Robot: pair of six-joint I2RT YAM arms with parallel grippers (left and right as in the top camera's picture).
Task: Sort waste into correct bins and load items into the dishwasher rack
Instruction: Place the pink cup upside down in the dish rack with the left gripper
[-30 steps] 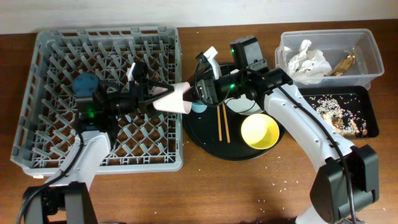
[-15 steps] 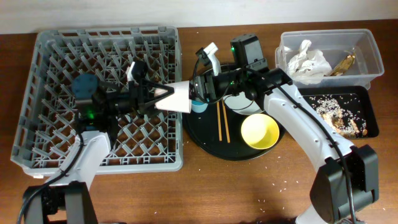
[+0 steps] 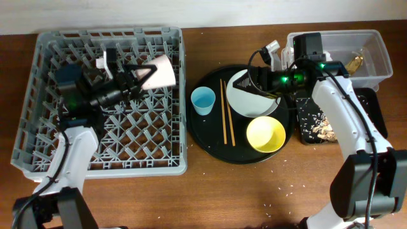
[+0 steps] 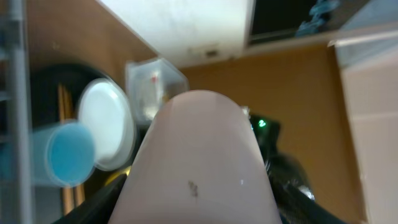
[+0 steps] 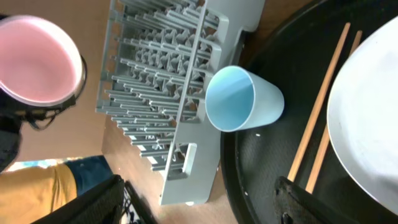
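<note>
**Pink cup up over the rack, right arm empty-handed**

So the left gripper [image 3: 141,76] has the pink cup [image 3: 163,70] pinched between its fingers. The cup is tipped on its side, with its mouth facing the round black tray [image 3: 210,141]. It's over the back right part of the dishwasher rack [image 3: 38,95]; can't tell if it touches the pegs.

The right gripper [image 3: 259,80] hangs over the plate [image 3: 245,102], fingers spread wide with nothing in them.

On the round tray, the blue cup [image 3: 203,100] stands upright on the rack side. The chopsticks [image 3: 227,117] lie side by side between the cup and the plate, and the yellow bowl [image 3: 266,135] is at the front.

Far right, the clear tub [image 3: 381,57] holds a brown wrapper scrap [image 3: 353,62]. The black tray [image 3: 375,102] in front of it has rice bits [image 3: 317,122] scattered in it.
</note>
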